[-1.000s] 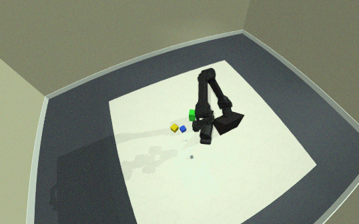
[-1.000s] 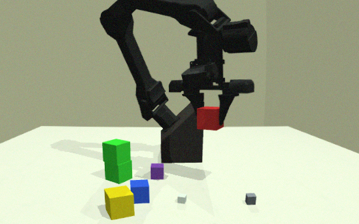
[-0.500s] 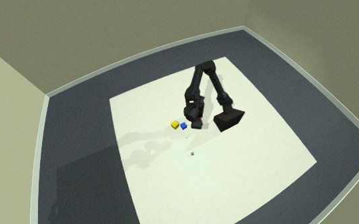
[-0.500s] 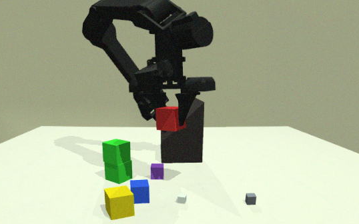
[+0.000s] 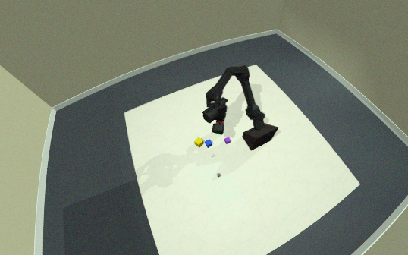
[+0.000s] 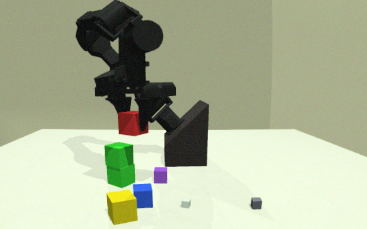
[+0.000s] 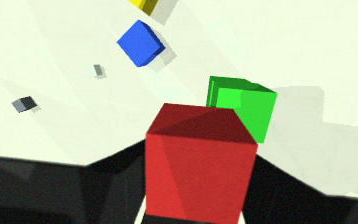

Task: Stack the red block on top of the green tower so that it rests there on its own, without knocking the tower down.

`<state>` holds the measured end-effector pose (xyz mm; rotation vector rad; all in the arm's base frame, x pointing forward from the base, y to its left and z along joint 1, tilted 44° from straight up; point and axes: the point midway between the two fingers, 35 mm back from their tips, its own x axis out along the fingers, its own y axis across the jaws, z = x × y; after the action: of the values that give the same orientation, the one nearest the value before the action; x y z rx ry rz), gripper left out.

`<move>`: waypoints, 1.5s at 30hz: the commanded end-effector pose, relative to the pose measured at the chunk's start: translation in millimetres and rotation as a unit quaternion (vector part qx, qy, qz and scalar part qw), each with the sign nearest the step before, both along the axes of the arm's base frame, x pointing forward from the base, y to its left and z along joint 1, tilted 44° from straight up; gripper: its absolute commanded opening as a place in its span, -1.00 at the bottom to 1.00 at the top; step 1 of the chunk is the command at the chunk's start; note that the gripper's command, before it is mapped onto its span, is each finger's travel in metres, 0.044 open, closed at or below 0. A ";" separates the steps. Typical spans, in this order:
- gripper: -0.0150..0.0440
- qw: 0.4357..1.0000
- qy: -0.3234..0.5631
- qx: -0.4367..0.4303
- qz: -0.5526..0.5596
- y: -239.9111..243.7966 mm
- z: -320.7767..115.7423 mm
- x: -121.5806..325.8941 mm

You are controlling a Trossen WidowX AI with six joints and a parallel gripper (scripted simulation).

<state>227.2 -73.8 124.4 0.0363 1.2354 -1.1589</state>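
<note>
The red block [image 5: 220, 122] [image 6: 127, 123] [image 7: 200, 172] is held between the fingers of my gripper [image 6: 132, 117] [image 7: 194, 143], which is shut on it. The green tower [image 6: 119, 165] [image 7: 245, 110] stands upright as two stacked green blocks, the upper one slightly turned and offset on the lower. In the exterior view the red block is above the tower and a little to its right, with a visible gap between them. In the wrist view the tower shows beyond the red block, to its upper right, partly hidden. In the top view the arm hides most of the tower.
A yellow block [image 5: 199, 142] [image 6: 123, 208] and a blue block [image 5: 208, 143] [image 6: 143, 195] [image 7: 140, 44] lie close in front of the tower. A purple block [image 5: 227, 140] [image 6: 160, 175] is beside it. A small pale cube [image 6: 185, 203] and a small dark cube [image 5: 218, 174] [image 6: 256, 203] lie farther off.
</note>
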 end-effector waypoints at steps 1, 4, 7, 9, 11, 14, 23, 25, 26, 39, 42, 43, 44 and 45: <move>-0.49 1.000 0.006 -0.010 0.000 -18.6 15.7 -15.4; -0.49 1.000 0.007 -0.012 -0.001 -24.1 20.7 -20.5; -0.49 1.000 0.007 -0.012 -0.001 -24.4 21.0 -20.7; -0.49 1.000 0.007 -0.012 -0.001 -22.9 22.1 -20.8; -0.49 1.000 0.007 -0.012 -0.001 -21.4 23.2 -21.0; -0.49 1.000 0.007 -0.012 -0.001 -24.1 20.5 -21.4; -0.49 1.000 0.007 -0.013 -0.001 -42.3 2.6 -25.5; -0.49 1.000 0.007 -0.013 -0.001 -42.3 2.6 -25.5; -0.49 1.000 0.007 -0.013 -0.001 -42.3 2.6 -25.5; -0.49 1.000 0.007 -0.013 -0.001 -42.3 2.6 -25.6; -0.49 1.000 0.007 -0.013 -0.001 -42.4 2.5 -25.6; -0.49 1.000 0.007 -0.013 -0.001 -42.5 2.4 -25.6; -0.49 1.000 0.007 -0.013 -0.001 -42.6 2.3 -25.6; -0.49 1.000 0.007 -0.013 -0.001 -42.6 2.3 -25.6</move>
<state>201.4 -115.5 126.4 0.0185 1.2353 -1.1783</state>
